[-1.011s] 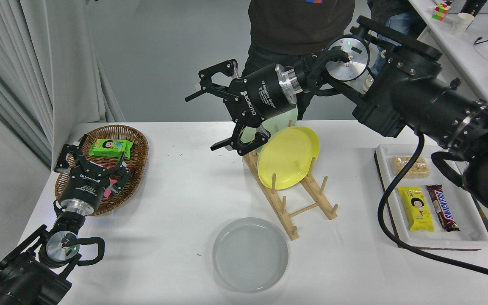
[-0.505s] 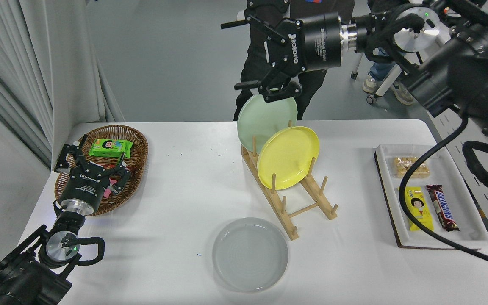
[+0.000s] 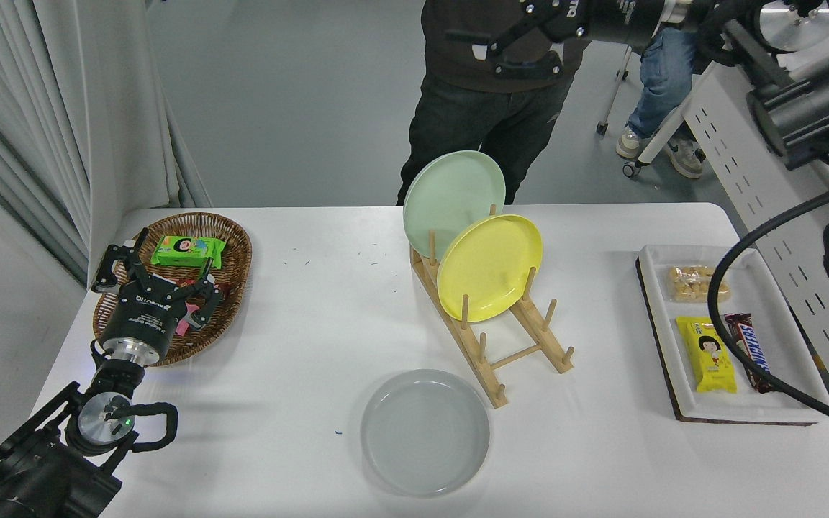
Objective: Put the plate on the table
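Observation:
The light grey plate (image 3: 425,432) lies flat on the white table (image 3: 299,338), near the front edge and just left of the wooden rack's near end. My right gripper (image 3: 512,36) is high at the top edge of the picture, far above and behind the plate and partly cut off. Its one visible finger (image 3: 522,68) is splayed outward with nothing in it. My left gripper (image 3: 159,272) is parked open at the lower left, over the near rim of the wicker basket.
A wooden rack (image 3: 522,352) holds a pale green plate (image 3: 454,194) and a yellow plate (image 3: 490,266) upright. The wicker basket (image 3: 238,248) holds a green packet (image 3: 188,250). A white tray (image 3: 745,411) of snacks sits at the right. A person (image 3: 494,108) stands beyond the far edge.
My right arm has risen and swung back to the right, from beside the racked plates up to the picture's top edge. The grey plate and the left arm stayed put.

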Action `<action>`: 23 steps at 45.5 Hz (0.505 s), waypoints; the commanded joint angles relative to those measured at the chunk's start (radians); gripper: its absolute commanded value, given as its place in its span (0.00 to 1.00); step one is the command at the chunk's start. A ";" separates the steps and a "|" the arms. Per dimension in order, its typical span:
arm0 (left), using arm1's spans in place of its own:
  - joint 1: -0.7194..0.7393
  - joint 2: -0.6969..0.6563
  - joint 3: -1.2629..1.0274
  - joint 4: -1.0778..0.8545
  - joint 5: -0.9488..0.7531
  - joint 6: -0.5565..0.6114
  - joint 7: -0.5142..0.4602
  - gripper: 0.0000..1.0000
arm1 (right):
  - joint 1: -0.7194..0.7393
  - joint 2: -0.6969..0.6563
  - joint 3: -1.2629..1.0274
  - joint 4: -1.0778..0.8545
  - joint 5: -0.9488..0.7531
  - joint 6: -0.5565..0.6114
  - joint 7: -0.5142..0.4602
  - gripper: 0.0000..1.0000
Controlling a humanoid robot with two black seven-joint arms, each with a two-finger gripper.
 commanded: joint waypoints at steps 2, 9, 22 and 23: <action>0.000 0.000 0.000 0.000 0.001 0.000 0.000 0.98 | -0.035 -0.041 -0.014 -0.145 -0.155 -0.007 0.230 1.00; 0.001 0.000 0.000 0.000 0.000 0.000 0.000 0.98 | -0.109 -0.063 -0.123 -0.123 -0.184 -0.011 0.386 1.00; 0.000 0.000 0.000 0.000 0.000 0.000 0.000 0.98 | -0.382 -0.198 -0.221 0.045 -0.183 -0.016 0.482 1.00; 0.000 0.000 0.000 0.000 0.001 0.000 0.000 0.98 | -0.403 -0.201 -0.221 0.045 -0.183 -0.016 0.482 1.00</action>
